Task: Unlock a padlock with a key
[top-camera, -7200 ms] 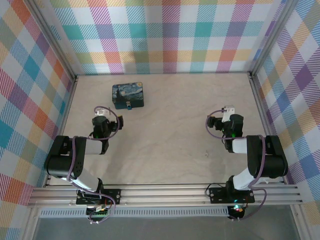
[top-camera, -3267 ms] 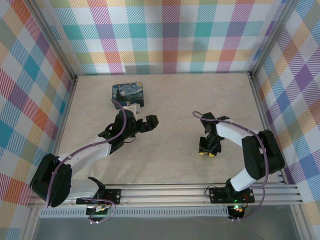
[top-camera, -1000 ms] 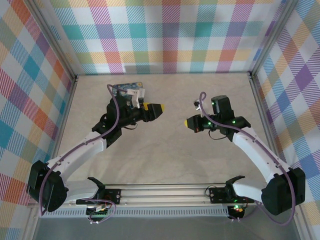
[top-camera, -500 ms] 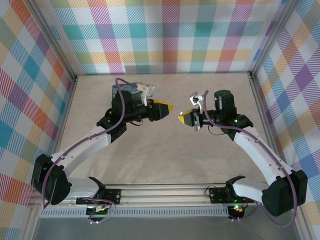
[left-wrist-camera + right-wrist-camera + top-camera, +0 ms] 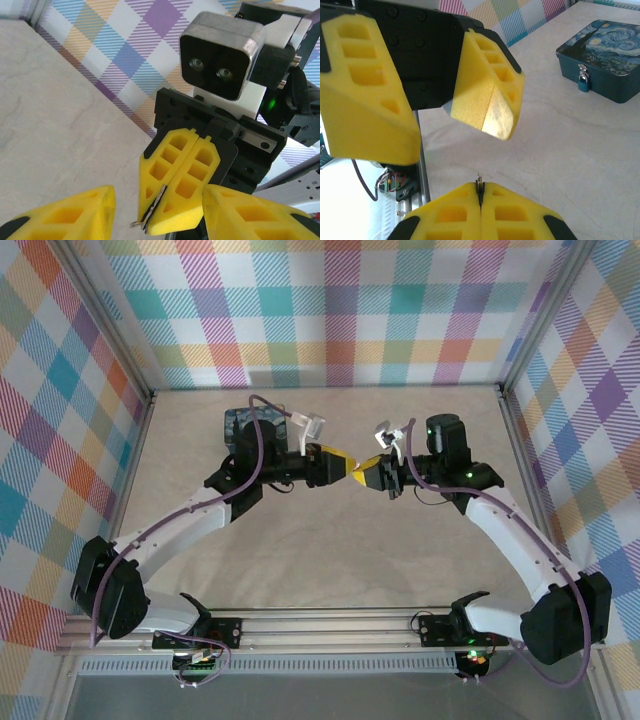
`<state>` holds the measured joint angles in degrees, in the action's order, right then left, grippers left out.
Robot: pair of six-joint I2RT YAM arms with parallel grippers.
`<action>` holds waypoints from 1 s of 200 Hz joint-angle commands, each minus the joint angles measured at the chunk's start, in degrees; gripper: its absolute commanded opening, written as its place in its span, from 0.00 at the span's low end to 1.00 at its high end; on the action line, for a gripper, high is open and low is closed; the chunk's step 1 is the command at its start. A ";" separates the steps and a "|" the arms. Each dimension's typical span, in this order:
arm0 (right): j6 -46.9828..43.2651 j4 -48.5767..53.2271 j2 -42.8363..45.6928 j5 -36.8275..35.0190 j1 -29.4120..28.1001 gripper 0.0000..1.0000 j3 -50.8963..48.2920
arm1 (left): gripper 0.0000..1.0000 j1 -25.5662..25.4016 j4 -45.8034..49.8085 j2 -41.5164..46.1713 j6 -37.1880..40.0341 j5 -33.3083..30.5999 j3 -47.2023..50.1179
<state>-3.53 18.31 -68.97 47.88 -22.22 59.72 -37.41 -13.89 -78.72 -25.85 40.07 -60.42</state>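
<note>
Fingertips nearly touched above the pale table (image 5: 330, 560) in the overhead view, the left gripper (image 5: 342, 467) facing the right gripper (image 5: 367, 471). The dark-blue starry-night box (image 5: 237, 426) lay behind the left arm.

From the left wrist, a thin silvery key (image 5: 151, 214) sat clamped between the right gripper's pressed-together yellow pads.

From the right wrist, the left gripper's fingers stood wide apart. The tiny blue-and-silver padlock (image 5: 583, 80) hung on the box's front, well apart from both grippers.
</note>
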 commanded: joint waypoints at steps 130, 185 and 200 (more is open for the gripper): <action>-1.26 0.41 -0.46 1.25 -0.97 0.00 2.48 | 0.11 -2.39 -0.57 -3.21 1.58 3.71 -4.63; 0.62 -0.19 0.28 0.88 -0.98 0.02 1.23 | 0.00 -2.36 1.10 -0.92 3.35 -0.85 -4.03; 1.91 -1.32 0.95 1.03 -0.91 0.08 -0.26 | 0.00 -2.33 0.52 -0.01 3.31 -2.94 -3.56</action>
<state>-3.14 19.18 -69.47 47.79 -22.85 60.73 -38.85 -12.80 -81.65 -23.51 40.29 -63.26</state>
